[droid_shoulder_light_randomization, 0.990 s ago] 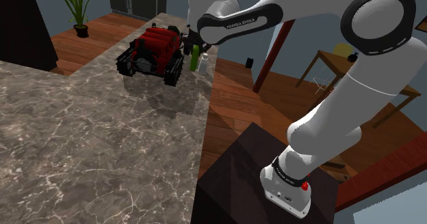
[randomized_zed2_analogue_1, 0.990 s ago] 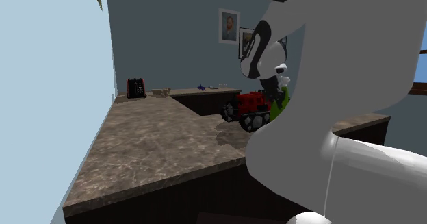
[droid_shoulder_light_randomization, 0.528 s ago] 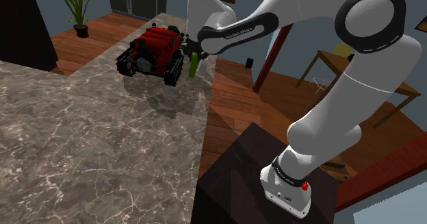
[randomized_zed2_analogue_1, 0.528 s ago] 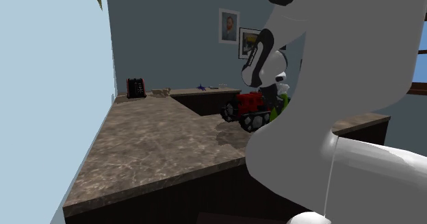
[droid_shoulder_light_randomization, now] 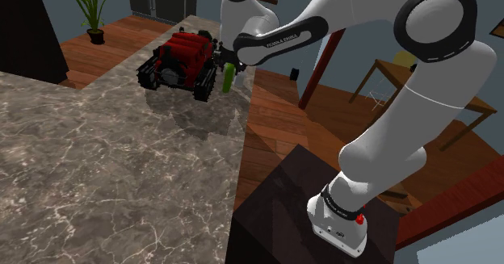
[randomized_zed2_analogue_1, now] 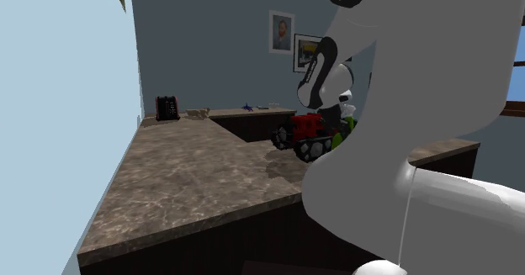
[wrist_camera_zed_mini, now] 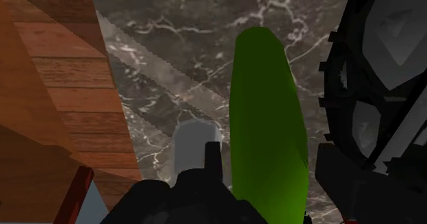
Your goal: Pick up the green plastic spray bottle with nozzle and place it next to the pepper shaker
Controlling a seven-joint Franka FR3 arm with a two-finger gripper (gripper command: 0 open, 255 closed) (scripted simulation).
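I have the gripper right down at the green bottle. The bottle stands on the stone counter, close to the edge, and it is straight in front of the gripper and very near. I cannot tell from here if the gripper is open or shut, so I think my job right now is to get a good hold. On one side of the gripper, just beside the bottle, is a big red and black toy truck with bumpy tracks. On the other side, also just beside the bottle, is a small grey thing, and I cannot tell what it is. Past that the counter ends, and the wood floor is down below. So I want to go slowly. I should squeeze the bottle around the middle of its body so it does not slip or tip. I must not bump the truck. Then I should lift straight up before I go sideways, so the bottle cannot fall off the edge.
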